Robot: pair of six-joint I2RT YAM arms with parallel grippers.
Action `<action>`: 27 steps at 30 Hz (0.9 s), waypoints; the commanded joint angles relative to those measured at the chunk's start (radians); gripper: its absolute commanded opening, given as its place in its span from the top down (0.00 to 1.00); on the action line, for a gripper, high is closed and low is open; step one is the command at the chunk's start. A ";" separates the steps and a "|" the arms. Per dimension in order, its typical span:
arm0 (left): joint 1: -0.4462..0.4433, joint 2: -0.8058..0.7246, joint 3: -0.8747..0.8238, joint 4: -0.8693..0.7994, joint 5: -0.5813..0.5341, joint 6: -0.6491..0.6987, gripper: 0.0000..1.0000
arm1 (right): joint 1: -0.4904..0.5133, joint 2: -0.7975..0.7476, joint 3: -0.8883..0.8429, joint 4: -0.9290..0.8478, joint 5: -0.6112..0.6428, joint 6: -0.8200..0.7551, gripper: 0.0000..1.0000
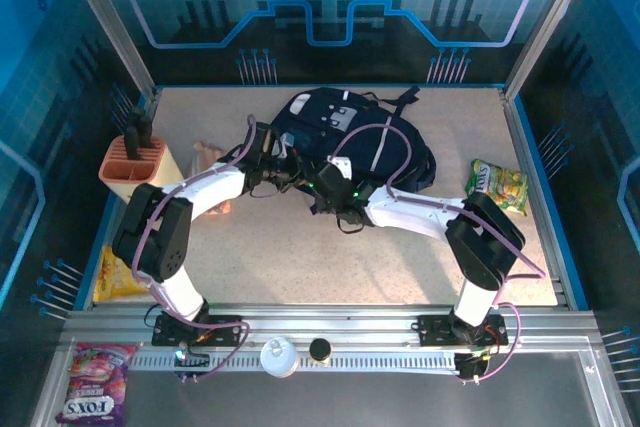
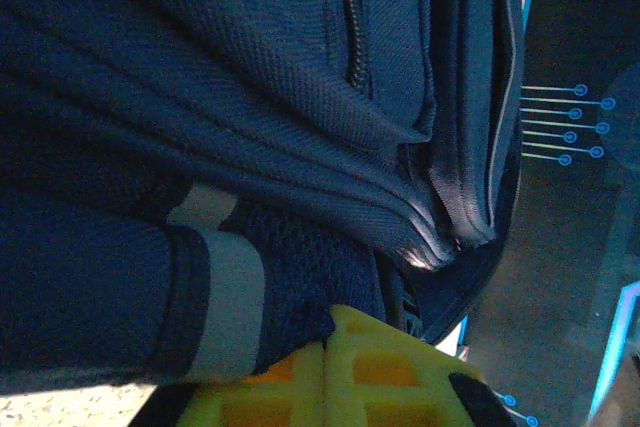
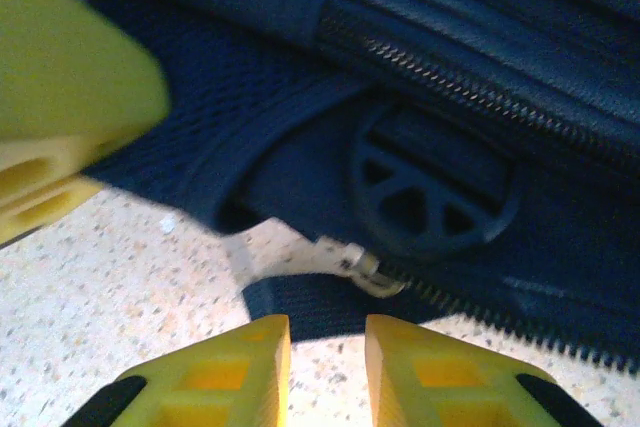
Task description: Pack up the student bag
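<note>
The student bag [image 1: 345, 127], dark navy with a small grey-white patch near its top, lies at the back middle of the table. My left gripper [image 1: 283, 163] is at its front left edge. In the left wrist view its yellow fingers [image 2: 390, 367] are pressed together on a fold of navy mesh with a grey-white stripe [image 2: 225, 302]. My right gripper [image 1: 320, 179] is at the bag's front edge. Its jaws [image 3: 328, 367] stand a little apart over bare table, with nothing between them. A metal zipper pull [image 3: 368, 272] lies just ahead of them.
An orange organiser [image 1: 133, 162] stands at the left, with a pinkish item [image 1: 207, 155] beside it. A green snack packet [image 1: 497, 185] lies at the right and a yellow packet [image 1: 118, 277] at the left edge. A purple candy bag [image 1: 95, 382] rests on the front rail.
</note>
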 commanded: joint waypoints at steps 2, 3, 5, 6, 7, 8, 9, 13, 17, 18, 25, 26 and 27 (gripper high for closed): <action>-0.013 -0.042 0.046 0.000 0.105 0.035 1.00 | -0.019 0.026 0.044 -0.012 0.039 0.020 0.72; -0.013 -0.040 0.046 -0.002 0.104 0.036 1.00 | -0.022 0.028 0.049 -0.013 0.043 0.016 0.71; -0.013 -0.038 0.046 -0.005 0.104 0.035 1.00 | -0.025 0.031 0.056 -0.013 0.048 0.007 0.68; -0.013 -0.038 0.046 -0.005 0.104 0.036 1.00 | -0.026 0.033 0.062 -0.016 0.053 0.003 0.67; -0.013 -0.036 0.047 -0.008 0.104 0.034 1.00 | -0.027 0.038 0.068 -0.020 0.058 0.001 0.66; -0.013 -0.037 0.046 -0.009 0.104 0.034 1.00 | -0.027 0.040 0.073 -0.024 0.061 0.002 0.65; -0.013 -0.037 0.046 -0.009 0.104 0.033 1.00 | -0.027 0.043 0.080 -0.032 0.068 0.004 0.65; -0.013 -0.039 0.046 -0.016 0.103 0.031 1.00 | -0.028 0.056 0.103 -0.084 0.114 0.045 0.66; -0.013 -0.040 0.046 -0.020 0.101 0.029 1.00 | -0.028 0.064 0.129 -0.127 0.155 0.073 0.70; -0.013 -0.040 0.046 -0.020 0.099 0.029 1.00 | -0.028 0.066 0.136 -0.140 0.165 0.081 0.70; -0.013 -0.040 0.048 -0.022 0.095 0.023 1.00 | -0.036 0.079 0.157 -0.174 0.193 0.095 0.74; -0.013 -0.040 0.049 -0.022 0.095 0.023 1.00 | -0.035 0.080 0.159 -0.177 0.196 0.095 0.76; -0.013 -0.040 0.049 -0.025 0.093 0.022 1.00 | -0.035 0.079 0.160 -0.183 0.202 0.096 0.78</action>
